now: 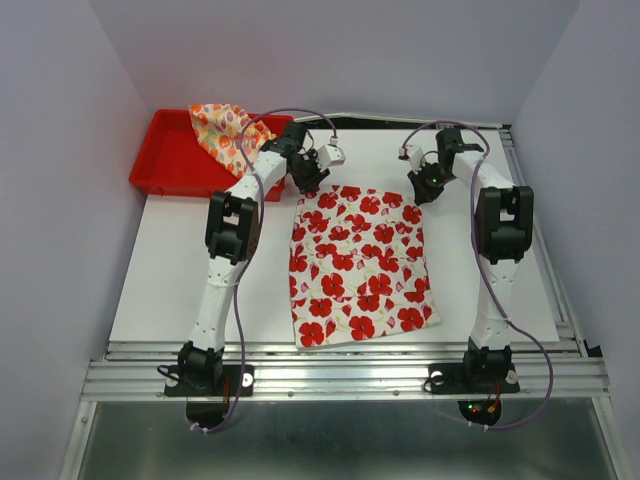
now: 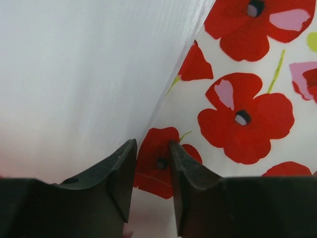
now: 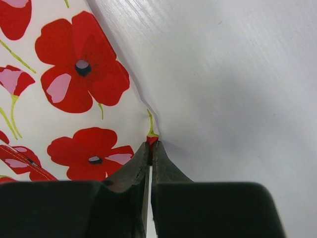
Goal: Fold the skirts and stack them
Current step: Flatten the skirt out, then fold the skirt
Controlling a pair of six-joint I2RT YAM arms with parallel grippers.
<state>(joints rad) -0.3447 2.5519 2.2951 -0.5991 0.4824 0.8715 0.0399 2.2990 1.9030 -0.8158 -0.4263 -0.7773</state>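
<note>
The flowered skirt [image 1: 360, 265] lies flat on the worktop [image 1: 180, 270] beside the tray [image 1: 150, 172] holding the cream skirt [image 1: 222, 130]; the right claw [image 3: 150, 145] pinches the corner away from the tray, the left claw [image 2: 152, 146] straddles the nearer corner unclenched, so it should close before both lift evenly.

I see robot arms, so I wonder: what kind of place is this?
Probably a robot test booth, not a home: plain grey walls box in a white table on metal rails, with a flowered skirt laid out.
</note>
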